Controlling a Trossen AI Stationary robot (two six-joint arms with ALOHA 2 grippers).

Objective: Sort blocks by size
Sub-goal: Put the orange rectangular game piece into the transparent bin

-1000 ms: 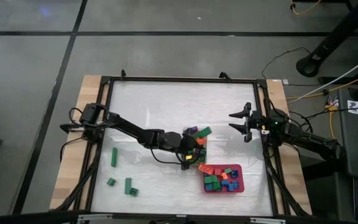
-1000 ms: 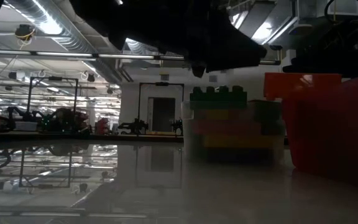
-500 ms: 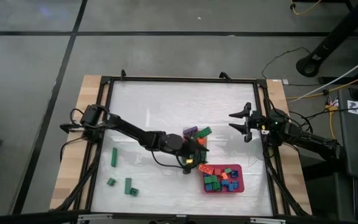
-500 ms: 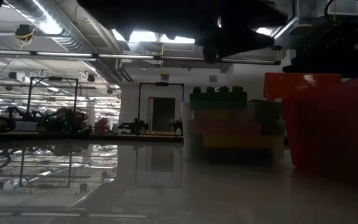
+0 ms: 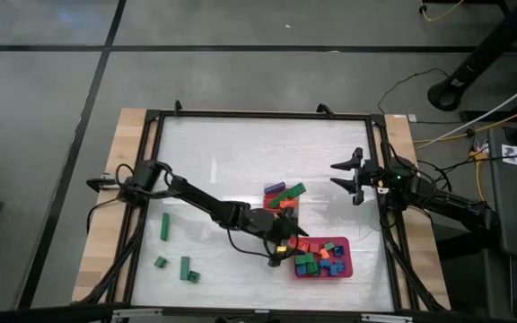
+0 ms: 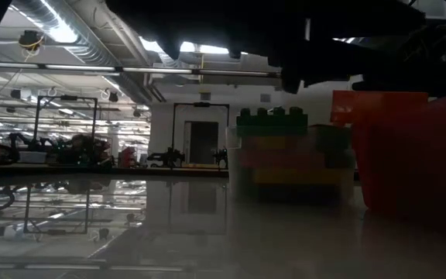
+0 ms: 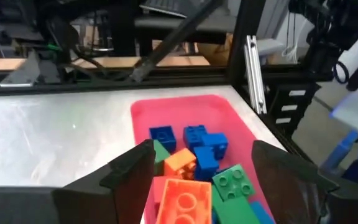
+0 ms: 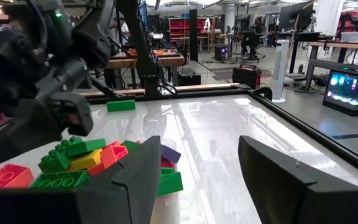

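The blocks are in three places. Several lie in the red tray (image 5: 341,260) at the near right, and mixed colours fill the clear tub (image 5: 281,196) just beyond it. Four green ones (image 5: 164,226) lie flat on the table at the left and near left. My left gripper (image 5: 283,251) hangs open over the tray's left end. Below and between its fingers an orange brick (image 7: 182,198) rests on the other blocks in the tray (image 7: 229,112). My right gripper (image 5: 335,176) waits open by the right edge, pointing left past the tub's far side.
A black frame (image 5: 258,115) borders the white table top. The tub and tray stand close together; in the low view the tub (image 6: 289,151) is beside the tray wall (image 6: 416,155). Bare table lies at the far side.
My left gripper has moved from beside the tub toward the near edge and a little to the right. It now hangs over the red tray's left end. The right arm has kept still.
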